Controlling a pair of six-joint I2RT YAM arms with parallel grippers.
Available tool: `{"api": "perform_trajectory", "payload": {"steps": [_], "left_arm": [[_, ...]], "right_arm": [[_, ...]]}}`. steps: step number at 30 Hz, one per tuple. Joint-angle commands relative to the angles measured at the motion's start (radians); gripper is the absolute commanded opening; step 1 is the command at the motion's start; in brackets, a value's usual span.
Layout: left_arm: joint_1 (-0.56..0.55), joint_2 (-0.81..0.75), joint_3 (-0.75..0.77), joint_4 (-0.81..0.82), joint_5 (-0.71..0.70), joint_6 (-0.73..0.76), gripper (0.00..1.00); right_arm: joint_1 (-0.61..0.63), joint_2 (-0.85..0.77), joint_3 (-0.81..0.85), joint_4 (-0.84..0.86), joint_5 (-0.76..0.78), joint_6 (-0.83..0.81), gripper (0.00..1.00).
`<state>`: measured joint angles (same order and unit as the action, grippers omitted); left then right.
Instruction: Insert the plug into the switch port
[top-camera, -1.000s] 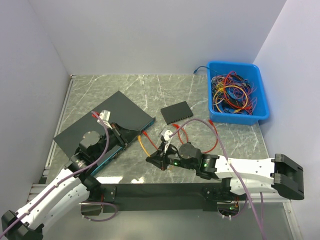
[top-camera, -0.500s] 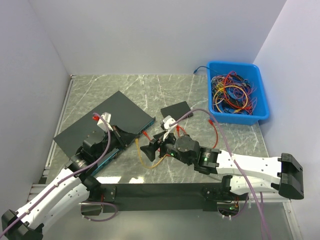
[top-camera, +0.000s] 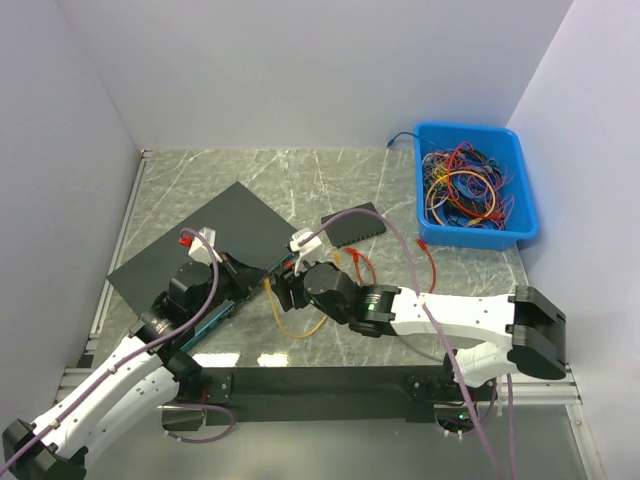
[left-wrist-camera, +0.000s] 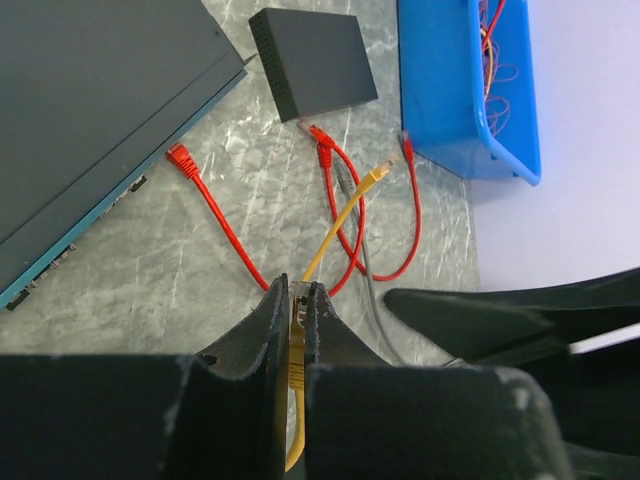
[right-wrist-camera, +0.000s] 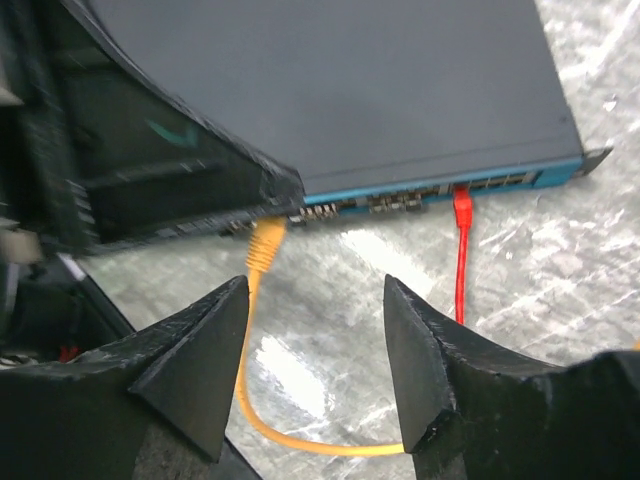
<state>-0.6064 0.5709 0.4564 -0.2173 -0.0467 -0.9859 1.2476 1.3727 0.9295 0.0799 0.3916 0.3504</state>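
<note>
The right hand has swung left to the switch, fingers spread. The left hand pinches the yellow cable, its plug just beside the switch's ports.

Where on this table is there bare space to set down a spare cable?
Widest bare marble: the back strip of the table, between the large switch and the blue bin, behind the small switch. Crowded centre: left gripper, right gripper, yellow cable and red cables bunch before the large switch.
</note>
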Motion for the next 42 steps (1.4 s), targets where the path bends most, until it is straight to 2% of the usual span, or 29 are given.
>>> {"api": "perform_trajectory", "payload": {"steps": [1,13,21,29,31,36,42], "left_arm": [[-0.001,-0.013,0.054,-0.002,-0.039,-0.013,0.00],[-0.001,-0.025,0.038,-0.008,-0.048,-0.025,0.01],[-0.001,-0.036,0.038,-0.028,-0.053,-0.023,0.01],[-0.001,-0.049,0.028,-0.033,-0.056,-0.025,0.01],[-0.001,-0.051,0.028,-0.031,-0.056,-0.025,0.00],[0.000,-0.046,0.027,-0.027,-0.053,-0.023,0.01],[-0.001,-0.051,0.025,-0.028,-0.051,-0.027,0.01]], "right_arm": [[0.006,0.020,0.048,0.015,-0.008,0.027,0.62],[0.007,0.095,0.086,0.066,-0.094,0.068,0.59],[0.004,0.152,0.118,0.067,-0.086,0.082,0.50],[-0.005,0.154,0.137,0.070,-0.068,0.101,0.49],[-0.010,0.164,0.141,0.066,-0.071,0.104,0.45],[-0.016,0.177,0.147,0.070,-0.079,0.120,0.41],[-0.028,0.186,0.147,0.072,-0.085,0.133,0.29]]}}
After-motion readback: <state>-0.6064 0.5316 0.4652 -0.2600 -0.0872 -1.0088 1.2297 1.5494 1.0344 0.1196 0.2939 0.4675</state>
